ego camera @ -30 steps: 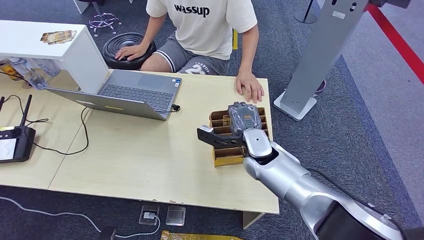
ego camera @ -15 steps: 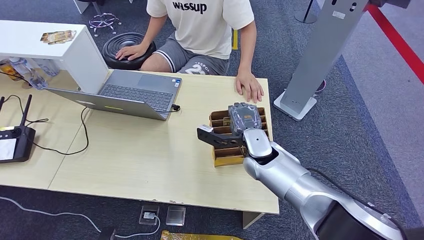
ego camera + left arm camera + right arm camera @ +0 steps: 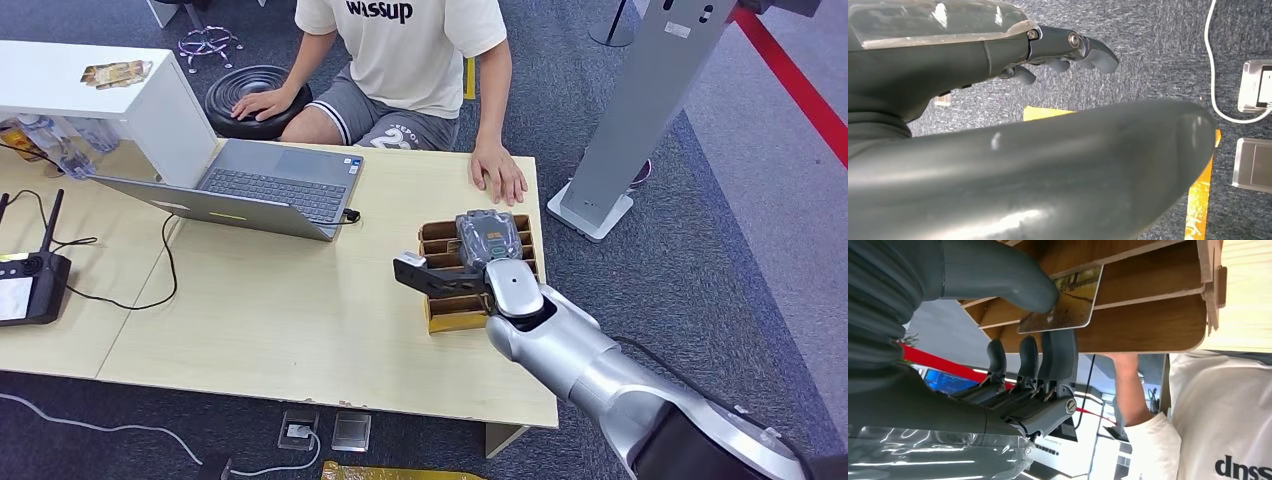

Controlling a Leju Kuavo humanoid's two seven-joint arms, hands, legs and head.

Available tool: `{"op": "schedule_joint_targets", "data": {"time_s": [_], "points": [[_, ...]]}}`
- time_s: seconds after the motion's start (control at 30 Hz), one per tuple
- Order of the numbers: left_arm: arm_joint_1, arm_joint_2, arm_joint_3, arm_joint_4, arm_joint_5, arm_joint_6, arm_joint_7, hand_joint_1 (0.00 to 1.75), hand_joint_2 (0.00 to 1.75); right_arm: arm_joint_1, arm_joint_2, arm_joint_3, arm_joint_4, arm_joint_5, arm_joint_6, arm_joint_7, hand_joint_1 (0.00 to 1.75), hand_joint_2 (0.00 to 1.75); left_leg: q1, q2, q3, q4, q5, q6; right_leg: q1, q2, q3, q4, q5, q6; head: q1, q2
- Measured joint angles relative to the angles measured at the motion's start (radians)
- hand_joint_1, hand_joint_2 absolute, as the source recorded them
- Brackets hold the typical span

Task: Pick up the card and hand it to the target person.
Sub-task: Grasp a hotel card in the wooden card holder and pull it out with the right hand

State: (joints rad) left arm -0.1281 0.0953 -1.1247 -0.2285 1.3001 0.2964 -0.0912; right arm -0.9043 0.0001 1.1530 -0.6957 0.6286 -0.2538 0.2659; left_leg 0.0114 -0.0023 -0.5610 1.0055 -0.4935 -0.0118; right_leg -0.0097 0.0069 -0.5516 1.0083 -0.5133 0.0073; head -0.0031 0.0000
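Hand at same height, thumb on card

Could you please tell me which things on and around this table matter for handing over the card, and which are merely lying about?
Belonging to the job:
card, pinched by the right hand
wooden slotted holder
person seated across the table

Just lying about:
laptop
remote controller
white box
grey stand
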Motion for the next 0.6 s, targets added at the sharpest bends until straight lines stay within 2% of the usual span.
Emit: {"op": "schedule_joint_targets", "data": {"time_s": [0.33,0.47,0.6], "points": [[-0.003,0.002,-0.001,0.0,-0.002,-0.008,0.0,0.0,0.0,0.003,-0.001,0.0,0.004,-0.001,0.008,-0.001,1.51,1.75,0.0,0.0,0.0,0.0,0.0,0.0,0.0,0.0,0.0,0.0,0.0,0.0,0.0,0.0],[-0.004,0.002,-0.001,0.0,-0.002,-0.018,-0.006,0.0,1.75,0.002,-0.001,0.001,0.004,-0.006,0.012,-0.007,1.58,1.75,0.0,0.0,0.001,0.0,0.0,0.0,0.0,0.0,0.001,0.0,0.0,0.0,0.0,0.0],[-0.004,0.002,-0.001,0.0,-0.003,-0.024,-0.015,0.0,1.75,0.001,-0.001,0.0,0.004,-0.011,0.012,-0.011,1.57,1.75,0.0,0.0,0.001,0.0,0.0,0.0,0.0,0.0,0.001,0.0,0.0,0.0,0.0,0.0]]}}
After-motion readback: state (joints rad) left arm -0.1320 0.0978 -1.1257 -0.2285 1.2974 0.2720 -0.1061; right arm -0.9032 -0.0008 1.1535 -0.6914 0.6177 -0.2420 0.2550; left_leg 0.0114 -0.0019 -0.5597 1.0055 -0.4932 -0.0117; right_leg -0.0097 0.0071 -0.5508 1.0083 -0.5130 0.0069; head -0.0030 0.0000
